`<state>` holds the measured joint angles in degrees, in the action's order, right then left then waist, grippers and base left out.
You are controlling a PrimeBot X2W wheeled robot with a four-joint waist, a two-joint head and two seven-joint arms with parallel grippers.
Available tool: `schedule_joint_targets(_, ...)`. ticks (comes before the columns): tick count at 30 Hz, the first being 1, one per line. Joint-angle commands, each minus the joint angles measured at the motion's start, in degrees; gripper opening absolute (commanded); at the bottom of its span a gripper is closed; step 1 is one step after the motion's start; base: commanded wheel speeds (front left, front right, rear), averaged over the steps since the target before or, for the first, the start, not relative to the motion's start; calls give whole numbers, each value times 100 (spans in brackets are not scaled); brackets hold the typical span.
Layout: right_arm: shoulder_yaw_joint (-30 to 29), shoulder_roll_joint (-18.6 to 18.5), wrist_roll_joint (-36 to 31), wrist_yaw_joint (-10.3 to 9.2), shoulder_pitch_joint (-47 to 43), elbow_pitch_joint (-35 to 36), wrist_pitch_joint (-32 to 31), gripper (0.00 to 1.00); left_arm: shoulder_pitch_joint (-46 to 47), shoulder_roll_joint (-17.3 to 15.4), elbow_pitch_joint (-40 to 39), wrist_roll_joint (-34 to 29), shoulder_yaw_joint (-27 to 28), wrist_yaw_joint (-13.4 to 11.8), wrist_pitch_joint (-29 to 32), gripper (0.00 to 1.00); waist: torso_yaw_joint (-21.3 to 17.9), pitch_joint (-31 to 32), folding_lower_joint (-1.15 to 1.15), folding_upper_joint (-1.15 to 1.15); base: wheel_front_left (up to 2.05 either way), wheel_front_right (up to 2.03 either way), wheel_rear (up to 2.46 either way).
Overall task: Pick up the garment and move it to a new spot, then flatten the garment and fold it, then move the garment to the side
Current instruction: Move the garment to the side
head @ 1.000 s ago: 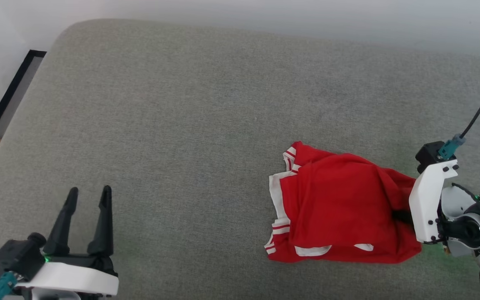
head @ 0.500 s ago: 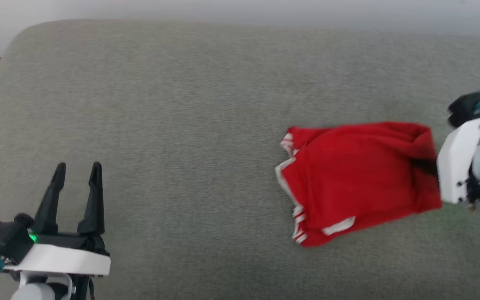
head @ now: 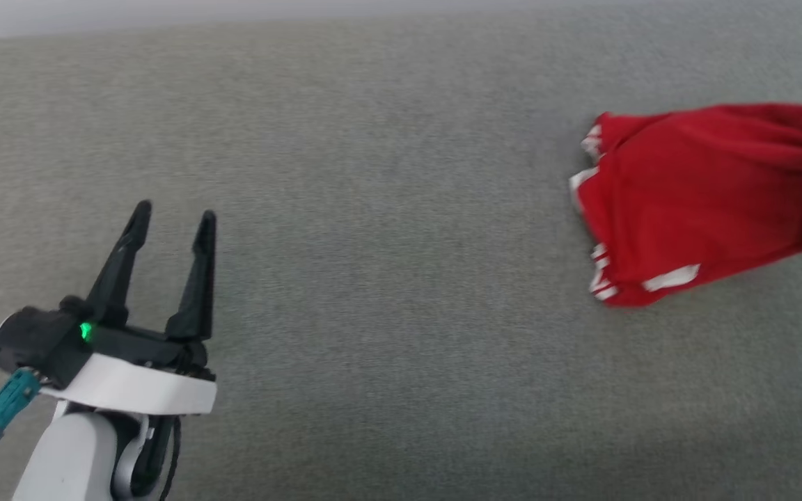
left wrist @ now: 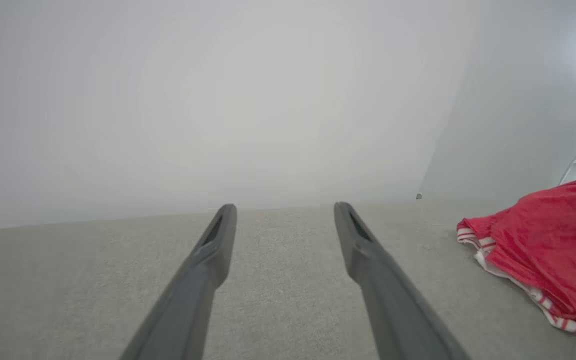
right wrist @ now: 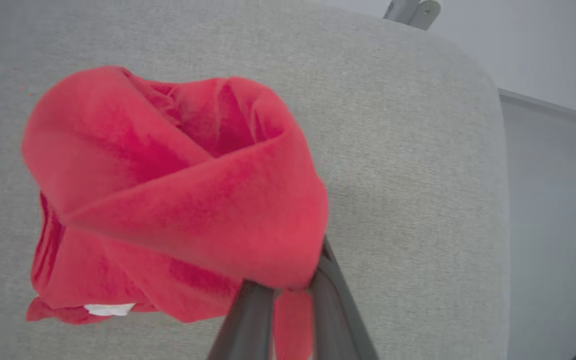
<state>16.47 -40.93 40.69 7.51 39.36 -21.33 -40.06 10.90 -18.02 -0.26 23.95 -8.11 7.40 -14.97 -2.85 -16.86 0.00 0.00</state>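
Red cloth, the garment [head: 700, 202], bunches over the grey upholstered surface [head: 373, 174] at the head view's right edge. The right gripper [right wrist: 290, 295] is clamped nearly closed on one fold. Well apart at lower left, the left gripper [head: 175, 212] points forward, spread wide and empty.

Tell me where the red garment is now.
In the head view the garment is at the right edge, over the grey cushion, pinched by the right claw.
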Motion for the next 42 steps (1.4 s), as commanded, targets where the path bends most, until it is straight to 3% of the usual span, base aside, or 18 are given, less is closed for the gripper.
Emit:
schedule_joint_targets(1, -44, -42, -54, -5, 107, -30, 83, 0, 122, -35, -36, -42, -46, 6, -27, 100, -162, -125, 0, 0, 0, 0, 0)
schedule_joint_targets(16, -546, -575, -1288, -5, 908, -946, 951, 0, 1201, -190, -174, -80, -1237, 6, -27, 100, -534, -804, 0, 0, 0, 0, 0)
schedule_joint_targets(22, -957, -461, -1925, -5, 1195, -1574, 1314, 0, 1610, -246, -137, 19, -1615, 6, -27, 100, -529, -1105, 0, 0, 0, 0, 0)
schedule_joint_targets(28, -1481, -52, -2700, -5, 1403, -2274, 1661, 0, 1869, -274, -106, 92, -1766, 6, -27, 100, -441, -1282, 0, 0, 0, 0, 0)
schedule_joint_targets(29, -1568, 15, -2831, -5, 1429, -2372, 1719, 11, 1894, -270, -98, 114, -1776, 6, -27, 100, -418, -1294, 0, 0, 0, 0, 0)
schedule_joint_targets(30, -1663, 82, -2916, -5, 1460, -2468, 1771, 31, 1926, -265, -88, 128, -1785, 7, -27, 100, -396, -1306, 0, 0, 0, 0, 0)
schedule_joint_targets(31, -1747, 150, -3015, -5, 1480, -2553, 1822, 55, 1948, -265, -78, 136, -1782, 6, -27, 100, -377, -1308, 0, 0, 0, 0, 0)
schedule_joint_targets(32, -1804, 208, -3124, -5, 1508, -2621, 1868, 96, 1953, -278, -66, 148, -1755, 6, -27, 100, -364, -1307, 0, 0, 0, 0, 0)
schedule_joint_targets(33, -1859, 250, -3205, -5, 1536, -2673, 1915, 100, 1949, -286, -62, 165, -1717, 6, -27, 100, -356, -1306, 0, 0, 0, 0, 0)
schedule_joint_targets(42, -2126, 581, -3384, -5, 1716, -2810, 2308, 100, 1623, -305, -60, 128, -1235, 6, -27, 100, -391, -1127, 0, 0, 0, 0, 0)
